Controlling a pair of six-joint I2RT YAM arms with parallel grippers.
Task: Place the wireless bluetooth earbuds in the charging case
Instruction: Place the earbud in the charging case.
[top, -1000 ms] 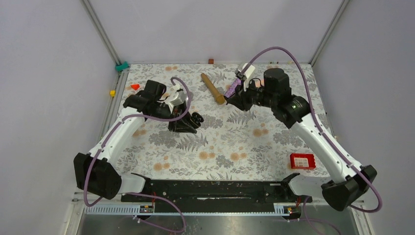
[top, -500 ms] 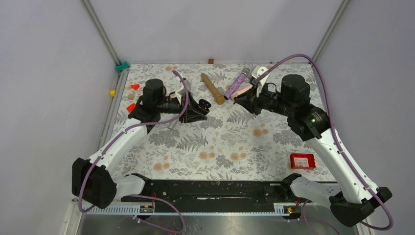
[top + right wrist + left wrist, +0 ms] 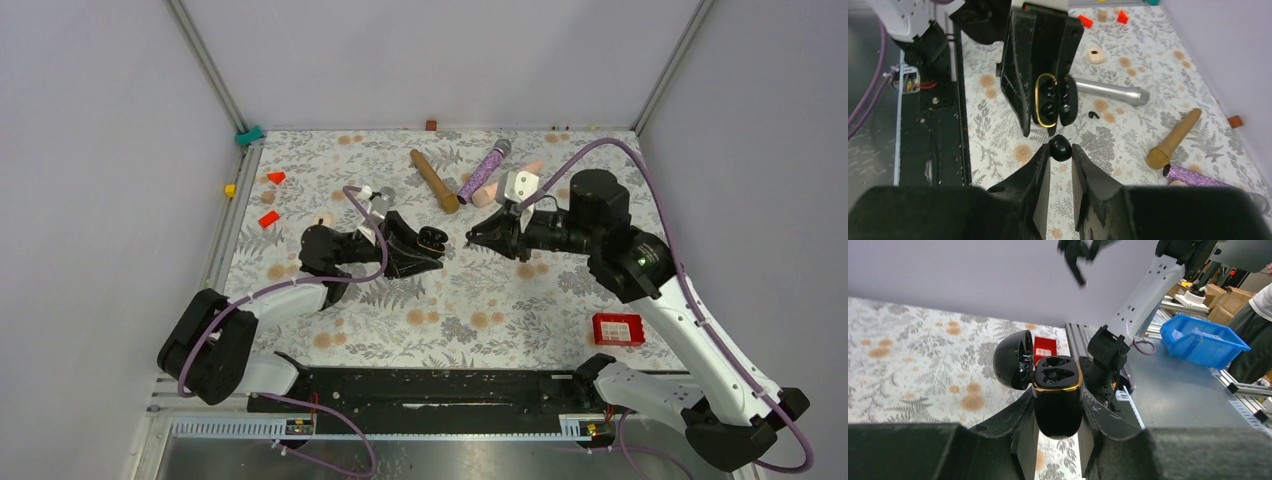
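Observation:
The charging case [image 3: 1058,396] is black with a gold rim, and its lid [image 3: 1012,360] is swung open to the left. My left gripper [image 3: 1058,401] is shut on the case's body and holds it off the table, with both empty sockets facing the right arm. In the top view the case [image 3: 432,238] sits at the tip of the left gripper [image 3: 418,250]. My right gripper [image 3: 1060,150] is shut on one small black earbud [image 3: 1060,147], just short of the case [image 3: 1053,100]. Another tiny earbud [image 3: 1092,115] lies on the cloth beside the case. From above, the right gripper [image 3: 472,240] points at the case.
A silver microphone [image 3: 1113,93], a wooden one [image 3: 434,180] and a purple glitter one [image 3: 482,172] lie on the floral cloth at the back. A red box [image 3: 617,328] sits near the right front. Small red blocks [image 3: 268,218] and a yellow piece [image 3: 229,190] lie at the left edge.
The left arm has brought the case toward the table's middle, turned to face right. The right gripper has come up and toward the front with the earbud until its tip is close to the case.

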